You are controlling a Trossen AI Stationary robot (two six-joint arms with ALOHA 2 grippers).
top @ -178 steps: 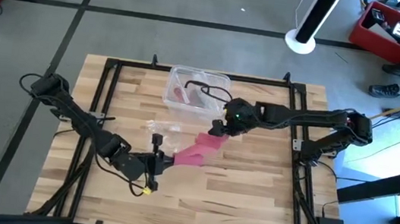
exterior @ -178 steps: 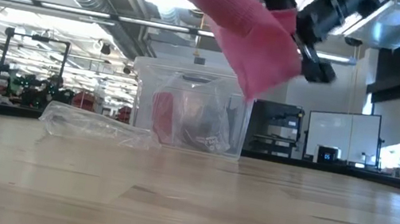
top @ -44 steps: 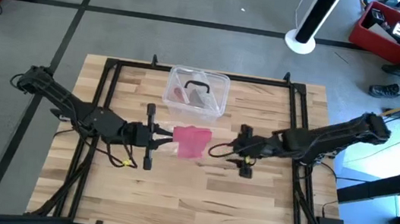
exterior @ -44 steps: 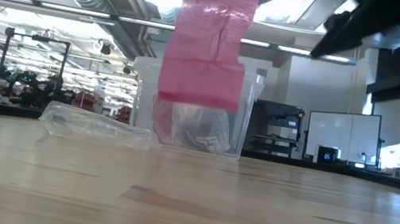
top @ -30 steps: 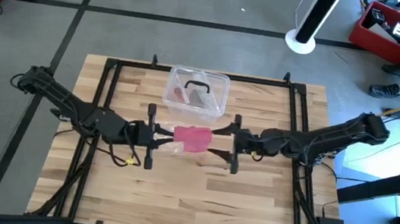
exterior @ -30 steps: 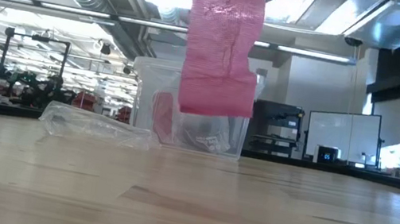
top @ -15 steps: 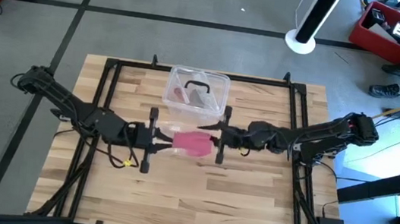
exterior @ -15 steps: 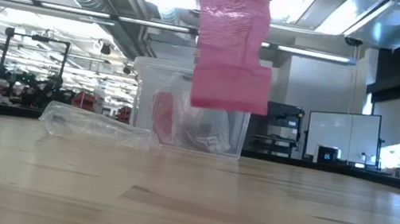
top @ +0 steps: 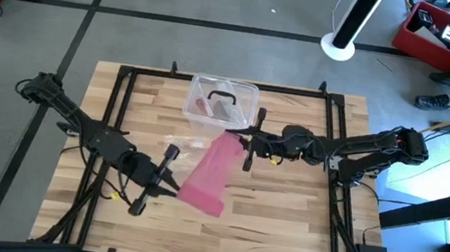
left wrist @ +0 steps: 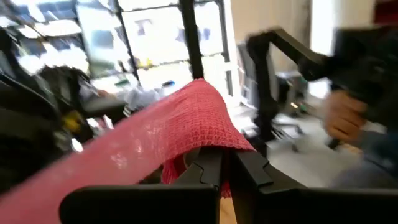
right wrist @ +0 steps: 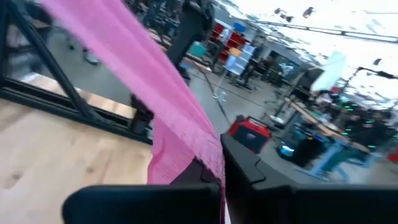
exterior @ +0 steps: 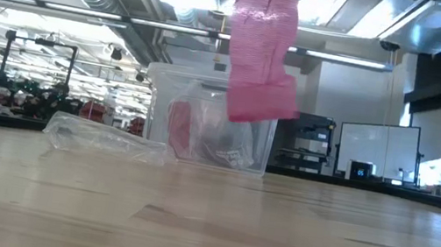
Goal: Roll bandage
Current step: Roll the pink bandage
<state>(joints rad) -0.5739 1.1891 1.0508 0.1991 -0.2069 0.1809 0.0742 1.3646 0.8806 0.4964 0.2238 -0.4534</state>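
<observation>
A: So, what is each gripper holding?

B: The left gripper [top: 168, 184] is pinching one end of the bandage [top: 211, 172]; the right gripper [top: 243, 143] is clamping the other end.

A: And the strip?

B: It is hanging stretched between them, off the table [top: 283, 211], the clear box [top: 222, 104] sitting just beyond the right gripper.

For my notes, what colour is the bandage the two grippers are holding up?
Pink-red; the bandage shows best in the high view.
</observation>
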